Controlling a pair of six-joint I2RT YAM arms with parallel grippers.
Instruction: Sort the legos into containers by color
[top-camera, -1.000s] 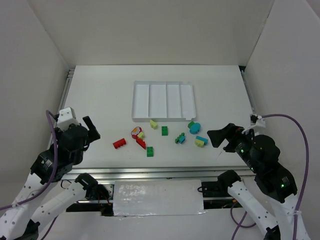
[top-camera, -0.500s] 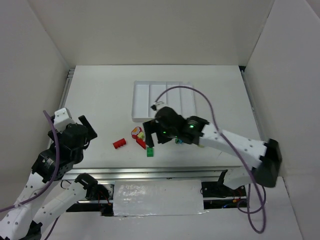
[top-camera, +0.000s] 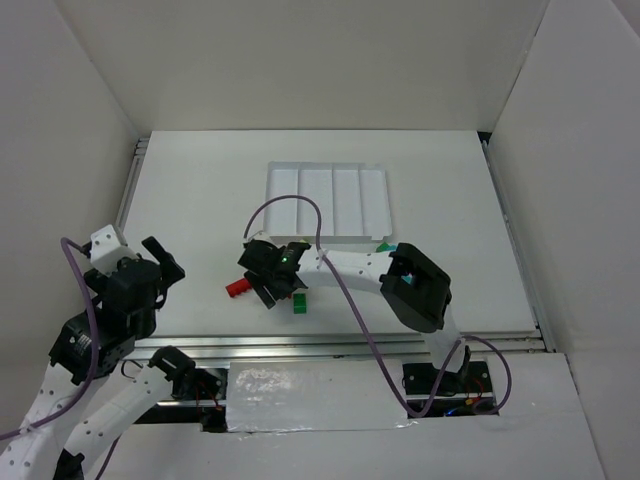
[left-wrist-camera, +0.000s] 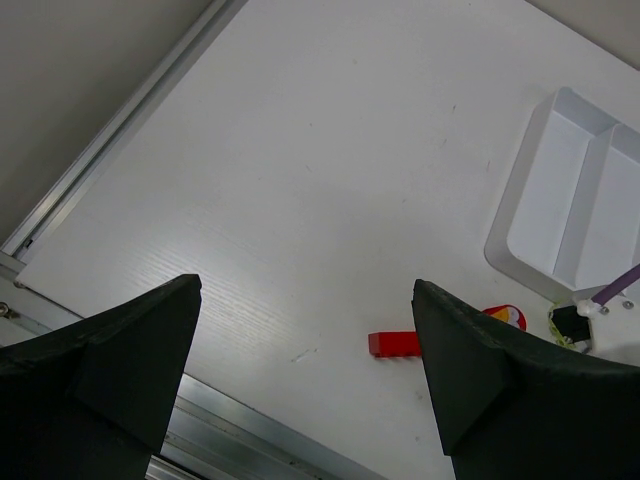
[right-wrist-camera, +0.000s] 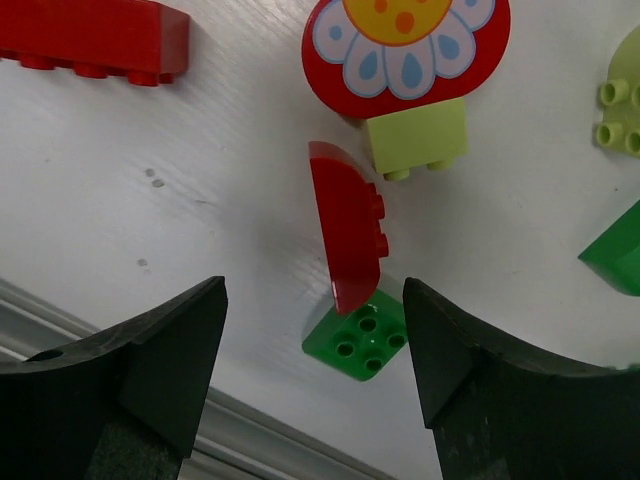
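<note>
The legos lie in a cluster in front of the white tray (top-camera: 325, 205) with its four long compartments. My right gripper (top-camera: 275, 288) is open and hovers low over the cluster's left part. In the right wrist view my right gripper (right-wrist-camera: 312, 300) straddles a red curved brick (right-wrist-camera: 350, 225) and a green square brick (right-wrist-camera: 358, 335). Beyond them lie a red flower brick (right-wrist-camera: 405, 45), a pale yellow-green brick (right-wrist-camera: 415, 140) and a long red brick (right-wrist-camera: 90, 35). My left gripper (top-camera: 165, 262) is open and empty at the far left. The left wrist view shows the left gripper (left-wrist-camera: 306, 290), the long red brick (left-wrist-camera: 393, 343) and the tray (left-wrist-camera: 570, 200).
The right arm stretches across the table's middle and hides most other bricks; a cyan brick (top-camera: 383, 247) peeks out behind it. A pale green brick (right-wrist-camera: 625, 100) and a green one (right-wrist-camera: 615, 255) lie at the right wrist view's edge. A metal rail (top-camera: 330, 345) runs along the near edge.
My right arm has swung from the table's right side to the left and now hovers over the red and green bricks. My left arm has drawn back slightly to the left.
</note>
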